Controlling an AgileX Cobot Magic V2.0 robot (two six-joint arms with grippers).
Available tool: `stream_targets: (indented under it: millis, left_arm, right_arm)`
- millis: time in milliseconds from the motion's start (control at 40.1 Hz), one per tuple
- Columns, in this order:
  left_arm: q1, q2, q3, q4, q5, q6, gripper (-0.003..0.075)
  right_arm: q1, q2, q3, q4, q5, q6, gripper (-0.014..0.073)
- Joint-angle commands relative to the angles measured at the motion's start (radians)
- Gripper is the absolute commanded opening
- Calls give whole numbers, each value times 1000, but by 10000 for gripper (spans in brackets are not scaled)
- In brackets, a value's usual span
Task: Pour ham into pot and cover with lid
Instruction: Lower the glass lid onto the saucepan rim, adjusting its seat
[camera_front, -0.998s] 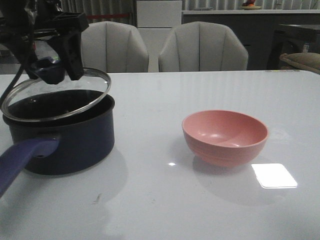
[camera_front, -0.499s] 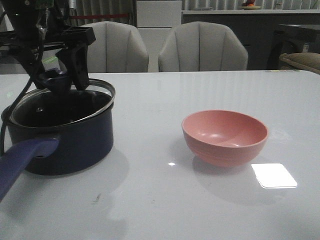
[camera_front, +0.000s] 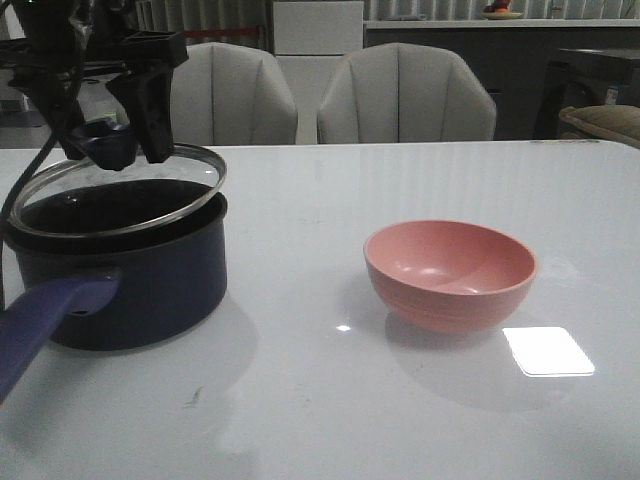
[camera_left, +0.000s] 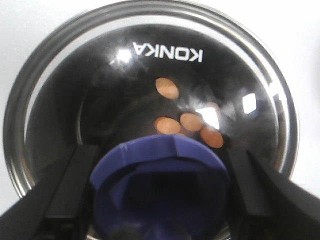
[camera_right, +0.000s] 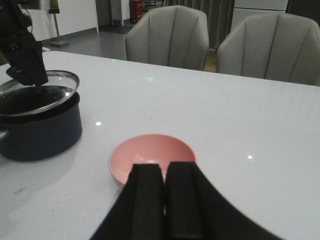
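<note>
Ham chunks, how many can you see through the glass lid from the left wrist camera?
4 orange-pink ham chunks show on the black pot floor: one upper, one left, one middle, one right. The purple-blue lid knob may hide more.

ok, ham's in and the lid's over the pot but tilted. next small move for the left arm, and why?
Probably level and lower it. The left gripper holds the lid by its knob, tilted, its left edge near the pot rim, the right side raised. Ham shows through the glass, so only seating remains.
</note>
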Motion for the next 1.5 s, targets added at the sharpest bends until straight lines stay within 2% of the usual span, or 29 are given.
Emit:
stream_targets:
  millis: [0,449,973,1347,1472]
  left_arm:
    - [-8,-43,-43,-2,0,-1,262]
    - [-8,-4,-43,22,10,0,277]
    - [-8,-2,-44,16,-1,0,501]
    - [-8,-20,-148,32,100,6,501]
    - [-8,-53,-149,32,96,26,501]
  right_arm:
    - [-1,8,-26,5,-73,-5,148]
    - [-1,8,-26,5,-73,-5,148]
    - [-1,8,-26,5,-73,-5,148]
    - [-1,8,-26,5,-73,-5,148]
    - [-1,8,-26,5,-73,-5,148]
